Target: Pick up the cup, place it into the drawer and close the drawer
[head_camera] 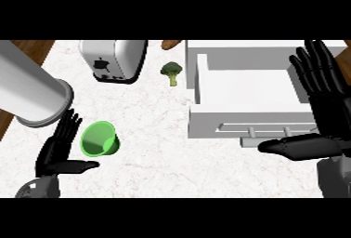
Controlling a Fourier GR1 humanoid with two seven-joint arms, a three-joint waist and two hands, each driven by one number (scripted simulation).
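Note:
A green cup [100, 138] lies tipped on the marble counter at the lower left, its mouth facing toward me. My left hand [60, 148] stands open just left of it, fingers straight and pointing up, thumb out below the cup, not touching it. The white drawer [198, 79] is pulled open at the right, its inside bare, with a handle [264, 127] on its front panel. My right hand [322, 107] is open over the drawer's right edge, fingers stretched upward and thumb reaching left near the handle.
A silver toaster [113, 59] stands at the back. A broccoli floret [171, 71] lies between it and the drawer. An orange item [171, 44] peeks at the top edge. A large grey cylinder [31, 93] juts in from the left.

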